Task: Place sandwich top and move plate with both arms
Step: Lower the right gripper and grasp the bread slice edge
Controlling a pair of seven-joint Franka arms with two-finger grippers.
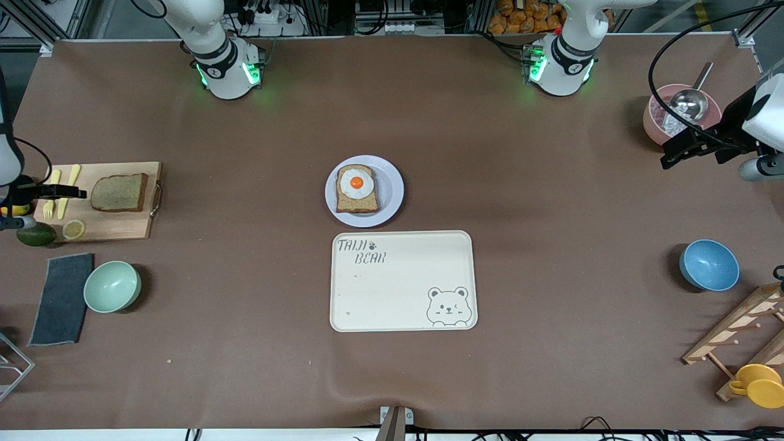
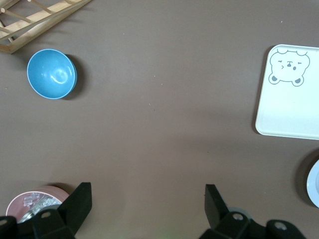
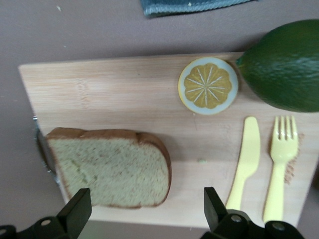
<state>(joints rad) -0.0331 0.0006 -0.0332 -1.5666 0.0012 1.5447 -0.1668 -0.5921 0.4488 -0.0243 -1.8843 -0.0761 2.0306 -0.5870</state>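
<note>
We see the left arm parked and the right arm moving over the cutting board, nothing held. Risks, largest item first:

Tray (image 1: 404,280): it lies just beside the plate (image 1: 392,199), nearer the front camera, well away from either pincer. In a two-arm carry the plate rim could catch the tray lip if we slide instead of lifting.

Cutting board (image 1: 116,226): it sits under the right gripper (image 3: 144,209), jaws fully spread and empty. It's light wood on a smooth mat; a low approach could shove the board rather than pick off it.

Plate: at table centre, well apart from both pincers, already carrying the egg slice (image 1: 357,188). It's shallow with a thin rim, so the two grips are likely to be poor. Uneven lift timing tilts it and the stack slides off.

Sandwich top (image 3: 109,169): it's on the board directly below the right gripper's open jaws, lying flat. We judge pinching a flat soft slice is the main failure point: fingers can skid over the crust or crush the crumb. Placed off-square, it overhangs the egg slice.

Knife (image 3: 245,159) and fork (image 3: 280,164): also on the board, beside the right pincer's line; a drifting approach knocks them.

Left gripper (image 2: 144,209): wide open, empty, hovering over bare mat near the pink bowl (image 2: 31,204) and waiting. A careless swing clips that bowl.
</note>
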